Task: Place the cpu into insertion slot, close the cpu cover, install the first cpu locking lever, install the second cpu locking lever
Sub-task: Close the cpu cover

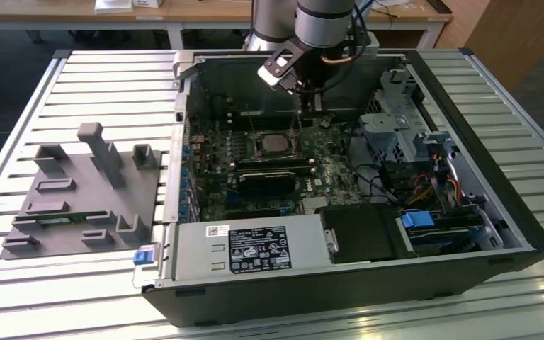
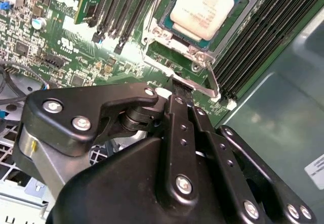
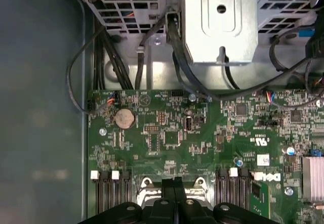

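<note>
second wrist view: the cpu (image 2: pixel 200 9) is seen seated in the insertion slot (image 2: pixel 163 21) beneath the raised cpu cover (image 2: pixel 174 38), with the clenched gripper (image 2: pixel 179 86) set against that cover, which is judged best pressed down steadily, without slipping sideways.

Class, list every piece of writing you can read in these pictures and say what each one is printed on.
Black label on the silver box: print too small to read.
White sticker beside it: blurred.
White markings on the green circuit board: the Dell logo.
Faint print on the cpu: unreadable.
Little text can be quoted reliably.
</note>
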`<state>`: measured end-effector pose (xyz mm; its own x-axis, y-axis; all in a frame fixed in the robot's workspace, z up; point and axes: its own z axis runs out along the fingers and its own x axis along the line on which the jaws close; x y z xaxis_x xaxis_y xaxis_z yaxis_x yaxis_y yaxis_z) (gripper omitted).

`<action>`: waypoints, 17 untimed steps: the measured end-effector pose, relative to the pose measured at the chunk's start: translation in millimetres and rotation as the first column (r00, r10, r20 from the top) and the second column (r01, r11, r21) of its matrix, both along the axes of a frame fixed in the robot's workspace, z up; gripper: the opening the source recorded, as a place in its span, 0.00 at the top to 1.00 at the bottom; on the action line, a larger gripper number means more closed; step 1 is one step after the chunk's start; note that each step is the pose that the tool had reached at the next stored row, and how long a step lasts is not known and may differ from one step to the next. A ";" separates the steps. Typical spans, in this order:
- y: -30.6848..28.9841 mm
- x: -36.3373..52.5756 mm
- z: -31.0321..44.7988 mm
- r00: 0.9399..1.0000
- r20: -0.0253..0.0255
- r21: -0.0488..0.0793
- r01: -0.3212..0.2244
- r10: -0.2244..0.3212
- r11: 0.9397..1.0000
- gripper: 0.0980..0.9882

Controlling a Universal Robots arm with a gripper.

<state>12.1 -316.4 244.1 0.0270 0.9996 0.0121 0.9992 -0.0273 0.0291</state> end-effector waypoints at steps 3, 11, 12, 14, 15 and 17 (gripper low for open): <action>0.0 -4.1 0.0 1.000 0.000 0.000 0.000 0.000 1.000 0.99; 0.0 -14.2 -0.1 1.000 0.000 0.000 0.000 0.000 1.000 0.99; 0.0 -15.5 -0.2 1.000 0.000 0.000 0.000 0.000 1.000 0.99; 0.0 -17.8 -0.4 1.000 0.000 0.000 0.000 0.000 1.000 0.99; 0.1 -18.6 -0.8 1.000 0.000 0.000 0.000 0.000 1.000 0.99; 0.0 -19.6 -2.4 1.000 0.000 0.000 0.000 0.000 1.000 0.99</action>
